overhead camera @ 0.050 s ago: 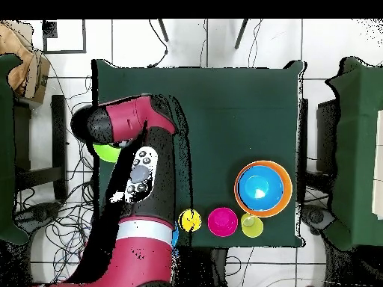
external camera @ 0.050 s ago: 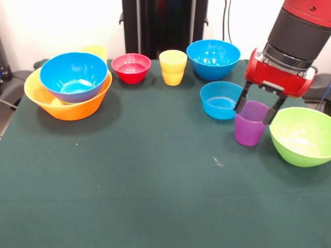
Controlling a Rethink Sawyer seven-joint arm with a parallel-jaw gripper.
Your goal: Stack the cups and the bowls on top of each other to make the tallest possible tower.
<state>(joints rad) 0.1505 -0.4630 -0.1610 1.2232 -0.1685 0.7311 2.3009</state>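
A translucent purple cup [external camera @ 0.050 s ago: 250, 127] stands upright on the dark green bench [external camera @ 0.050 s ago: 145, 181], toward the right side of the front view. The end effector [external camera @ 0.050 s ago: 258, 107] hangs directly over it, its two black fingers [external camera @ 0.050 s ago: 241, 101] spread; whether they press the cup cannot be told. The red and black arm [external camera @ 0.050 s ago: 300, 31] comes down from the upper right.

Just right of the cup sits a large lime green bowl [external camera @ 0.050 s ago: 302, 135]. Just left of it is a shallow blue bowl [external camera @ 0.050 s ago: 221, 100], and behind that a large blue bowl [external camera @ 0.050 s ago: 213, 59].

Along the back row stand a yellow cup [external camera @ 0.050 s ago: 172, 67] and a small red bowl [external camera @ 0.050 s ago: 131, 67]. At the far left, a second large blue bowl [external camera @ 0.050 s ago: 73, 76] rests tilted inside a huge orange-yellow bowl [external camera @ 0.050 s ago: 72, 107]. A second yellow cup [external camera @ 0.050 s ago: 95, 51] peeks out behind them.

In the overhead view the arm covers the purple cup; only an edge of the green bowl [overhead camera @ 0.050 s ago: 106, 153] shows.
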